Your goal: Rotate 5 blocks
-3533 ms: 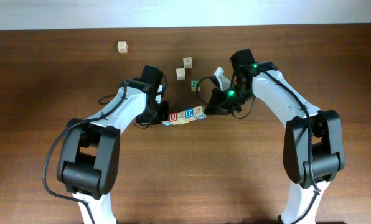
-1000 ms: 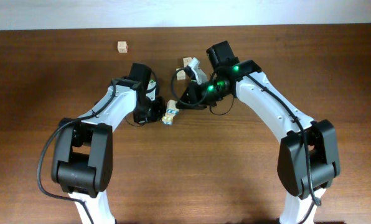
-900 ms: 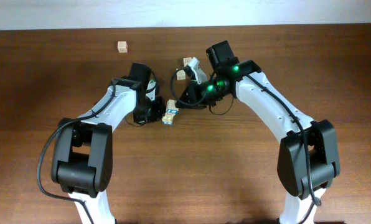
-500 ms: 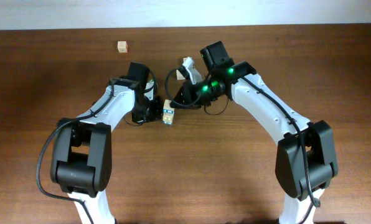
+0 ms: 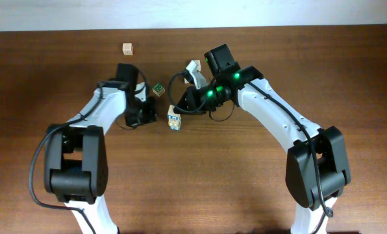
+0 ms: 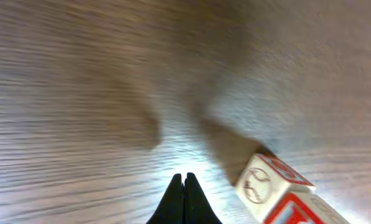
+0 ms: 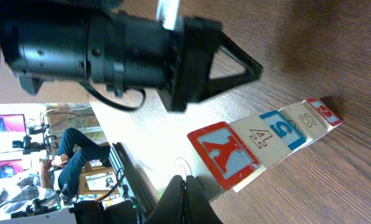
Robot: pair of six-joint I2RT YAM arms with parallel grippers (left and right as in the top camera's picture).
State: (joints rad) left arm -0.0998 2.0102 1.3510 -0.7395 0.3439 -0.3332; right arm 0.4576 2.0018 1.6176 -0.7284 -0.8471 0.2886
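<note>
The blocks stand pressed together in a short upright tower on the wooden table, partly hidden under my right gripper. In the right wrist view the blocks show a red letter face nearest, then pale and blue-edged faces. My right gripper is shut, its tip at the top of the tower. My left gripper is shut and empty, a little left of the tower. The left wrist view has its shut tips over bare wood, with the end block to the right.
A green cube sits behind the tower, between the two arms. A pale cube lies alone at the far left. Another pale cube peeks out behind the right arm. The left arm's body fills the top of the right wrist view.
The line of blocks has swung from lying left to right into an upright tower. My right gripper moved left with it. My left gripper drew back to the left, uncovering the green cube.
</note>
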